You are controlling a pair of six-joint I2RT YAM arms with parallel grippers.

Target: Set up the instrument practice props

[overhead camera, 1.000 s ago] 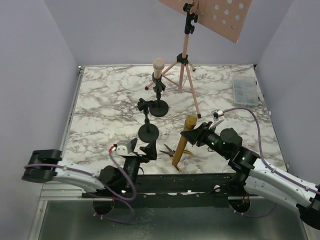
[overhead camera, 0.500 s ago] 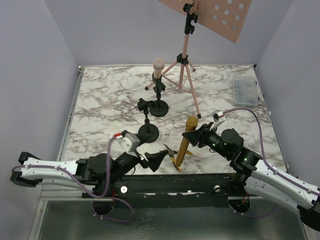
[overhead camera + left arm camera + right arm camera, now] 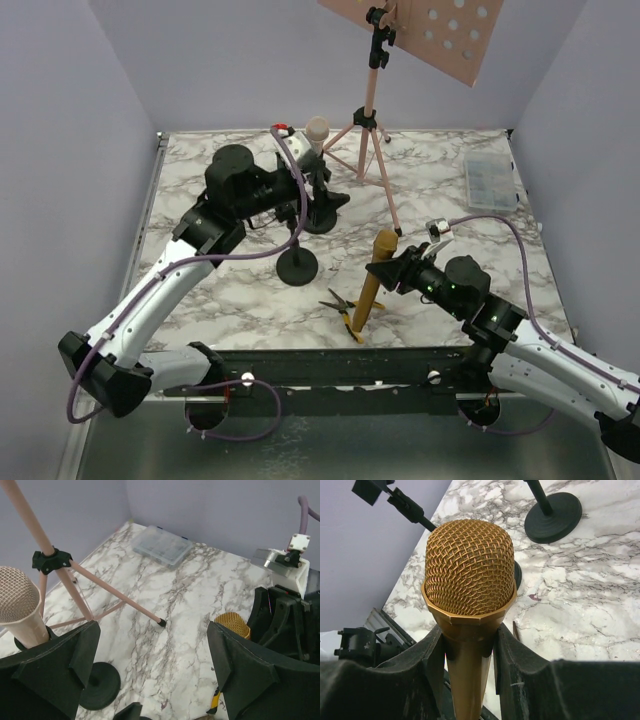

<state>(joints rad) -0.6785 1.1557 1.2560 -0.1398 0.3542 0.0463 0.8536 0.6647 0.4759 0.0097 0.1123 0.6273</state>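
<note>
Near the front middle of the table (image 3: 440, 160), the right claw (image 3: 387, 268) is clamped on the gold microphone (image 3: 368, 290), its two fingers pressed against the handle just below the mesh head, as the right wrist view shows plainly. That microphone leans with its head up and toward the back. Its lower end seems to touch the table just beside the pliers (image 3: 340, 305), though the overhead view is too coarse to be sure of contact. Farther back, the left claw (image 3: 330, 197) hangs with its fingers spread wide apart and nothing between them. It is close to the far holder (image 3: 318, 218), in which the pink microphone (image 3: 317, 130) stands upright; in the left wrist view that microphone sits just beside one finger. The near holder (image 3: 297, 265) stands on its round base between the far holder and the gold microphone, its upper part partly hidden by the left arm. Behind them the pink tripod stand (image 3: 370, 100) rises at the back of the table, its perforated desk (image 3: 440, 30) cut off by the top of the overhead view. A clear box (image 3: 492, 183) lies flat near the right rear edge, well apart from the rest.
</note>
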